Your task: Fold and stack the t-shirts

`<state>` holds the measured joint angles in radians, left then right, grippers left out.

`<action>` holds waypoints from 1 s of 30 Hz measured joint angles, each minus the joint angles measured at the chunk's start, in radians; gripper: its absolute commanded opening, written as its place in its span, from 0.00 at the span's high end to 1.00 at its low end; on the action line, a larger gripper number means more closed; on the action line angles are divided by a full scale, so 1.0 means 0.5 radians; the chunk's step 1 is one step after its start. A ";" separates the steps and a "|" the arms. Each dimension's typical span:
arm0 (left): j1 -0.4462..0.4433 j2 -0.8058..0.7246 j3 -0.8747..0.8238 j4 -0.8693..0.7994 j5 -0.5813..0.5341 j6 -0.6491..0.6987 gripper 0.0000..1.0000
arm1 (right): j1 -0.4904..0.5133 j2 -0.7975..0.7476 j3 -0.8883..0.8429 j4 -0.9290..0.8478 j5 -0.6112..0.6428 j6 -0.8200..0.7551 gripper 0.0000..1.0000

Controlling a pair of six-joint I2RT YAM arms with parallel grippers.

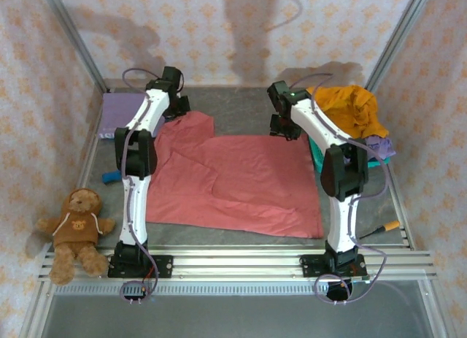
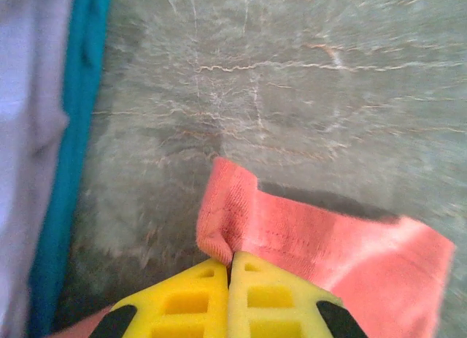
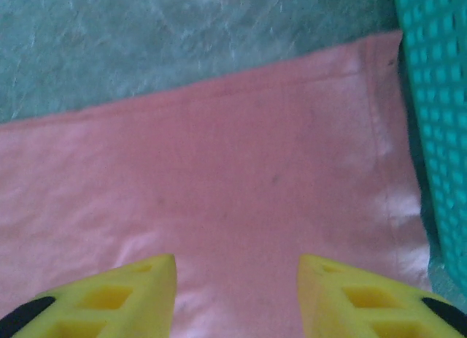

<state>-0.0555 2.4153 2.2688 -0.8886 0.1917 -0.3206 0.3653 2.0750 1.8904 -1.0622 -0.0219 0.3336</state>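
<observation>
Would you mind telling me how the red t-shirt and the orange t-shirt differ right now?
The red t-shirt lies spread on the table; the orange t-shirt sits crumpled in the teal basket. The left tool pinches the red one's edge; no tool holds the orange one. Both are plain-coloured.

1. dusty red t-shirt (image 2: 321,243): in the left wrist view it is cut off by the lower right edge. Its pinched fold disappears between the pressed-together jaws of the left gripper (image 2: 230,269). In the right wrist view it is cut off at the left and bottom edges.
2. right gripper (image 3: 235,261): jaws apart, finger bases cut off by the bottom edge.
3. lavender t-shirt (image 1: 117,112): upper left of the top view, partly hidden behind the left arm (image 1: 139,155).
4. teal strip (image 2: 73,170): left side of the left wrist view, blurred, identity unclear.
5. teal basket (image 3: 438,97): cut off by the right edge. In the top view it is largely buried under the mustard orange t-shirt (image 1: 354,108).
6. small blue item (image 1: 109,178): partly behind the left arm, too small to identify.
7. orange-tipped item (image 1: 389,226): lower right, too small to identify.
</observation>
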 measured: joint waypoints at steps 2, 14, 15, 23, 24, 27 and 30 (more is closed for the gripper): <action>0.000 -0.127 -0.059 0.031 0.009 -0.004 1.00 | -0.004 0.126 0.145 -0.039 0.073 -0.027 0.61; 0.008 -0.313 -0.230 0.084 0.030 -0.008 1.00 | -0.161 0.539 0.457 -0.143 0.173 -0.095 0.60; 0.008 -0.313 -0.240 0.082 0.030 -0.008 1.00 | -0.162 0.554 0.469 -0.145 0.173 -0.101 0.60; 0.008 -0.345 -0.267 0.085 0.037 -0.008 1.00 | -0.147 0.635 0.481 -0.139 0.172 -0.178 0.68; 0.008 -0.354 -0.275 0.085 0.037 -0.008 1.00 | -0.147 0.645 0.481 -0.136 0.172 -0.187 0.68; 0.008 -0.376 -0.293 0.089 0.037 -0.008 1.00 | -0.147 0.680 0.481 -0.118 0.172 -0.230 0.67; 0.008 -0.385 -0.305 0.096 0.037 -0.008 1.00 | -0.147 0.711 0.484 -0.099 0.169 -0.274 0.67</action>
<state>-0.0517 2.2230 2.1162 -0.8406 0.2104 -0.3244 0.2916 2.4306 2.1323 -1.1118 0.0628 0.1967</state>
